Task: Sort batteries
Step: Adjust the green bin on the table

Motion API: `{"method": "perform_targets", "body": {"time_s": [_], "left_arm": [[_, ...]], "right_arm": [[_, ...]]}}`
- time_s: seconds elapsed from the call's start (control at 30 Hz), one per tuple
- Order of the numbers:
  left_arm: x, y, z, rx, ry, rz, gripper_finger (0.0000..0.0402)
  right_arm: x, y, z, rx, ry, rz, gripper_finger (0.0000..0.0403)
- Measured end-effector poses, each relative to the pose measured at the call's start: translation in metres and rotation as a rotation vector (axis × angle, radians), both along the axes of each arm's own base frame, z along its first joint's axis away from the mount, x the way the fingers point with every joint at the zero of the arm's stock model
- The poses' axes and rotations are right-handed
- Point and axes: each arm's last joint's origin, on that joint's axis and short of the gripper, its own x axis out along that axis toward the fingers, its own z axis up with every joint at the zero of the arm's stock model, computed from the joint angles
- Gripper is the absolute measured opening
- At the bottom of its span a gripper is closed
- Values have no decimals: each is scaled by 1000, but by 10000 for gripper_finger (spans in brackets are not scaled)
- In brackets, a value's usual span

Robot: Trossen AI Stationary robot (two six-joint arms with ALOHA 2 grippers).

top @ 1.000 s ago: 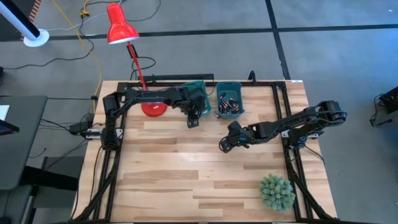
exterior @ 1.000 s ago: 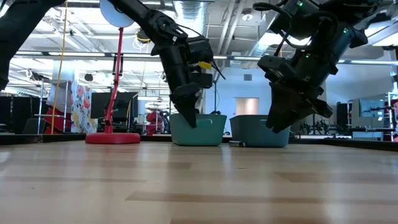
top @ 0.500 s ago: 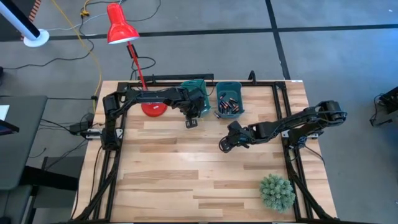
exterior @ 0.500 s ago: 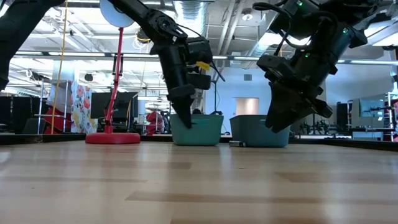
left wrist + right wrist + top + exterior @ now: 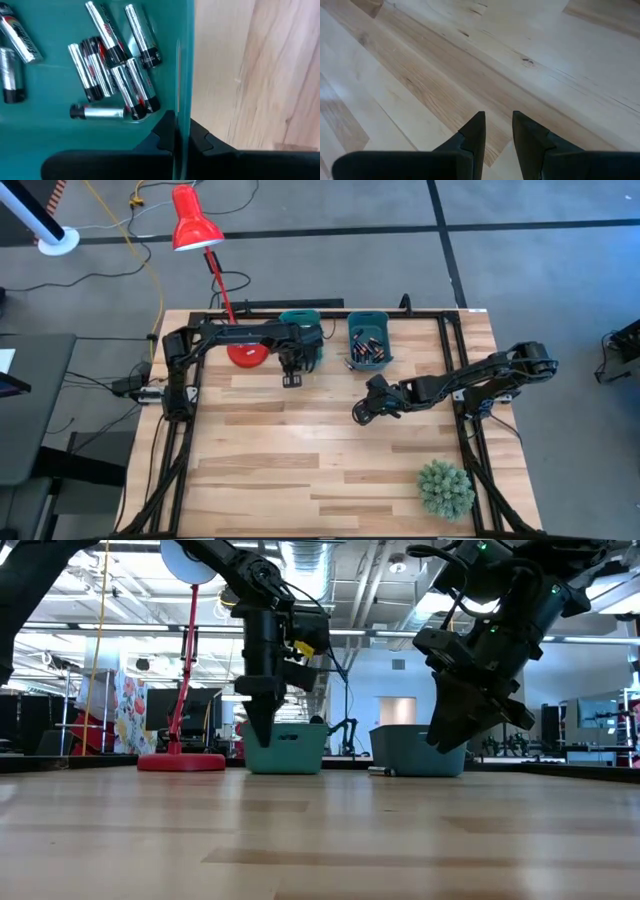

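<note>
While clamped, left fingers [image 5: 176, 135] grip bin wall [image 5: 183, 75]

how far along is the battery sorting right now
Both teal bins already hold batteries: the left bin and the right bin. In hand: the left hand is shut on the left bin's wall. The right hand hangs over bare table, holding nothing. Whether sorting remains can't be told; one loose cell lies by the right bin.
</note>
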Motion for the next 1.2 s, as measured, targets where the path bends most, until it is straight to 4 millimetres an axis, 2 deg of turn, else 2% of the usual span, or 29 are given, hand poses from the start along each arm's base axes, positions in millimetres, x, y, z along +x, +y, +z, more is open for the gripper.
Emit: {"method": "perform_targets", "body": {"time_s": [0.17, 0.43, 0.73, 1.2], "left_arm": [[-6, -2, 3, -16, 40, -4, 1], [-17, -5, 19, -31, 42, -25, 1], [-27, -8, 3, -44, 118, -51, 4], [-27, -8, -3, -48, 102, -53, 67]], "right_arm": [[0, 0, 0, 0, 0, 0, 113], [0, 0, 0, -1, 2, 0, 113], [0, 0, 0, -12, 6, 14, 113], [1, 0, 1, -10, -9, 14, 113]]}}
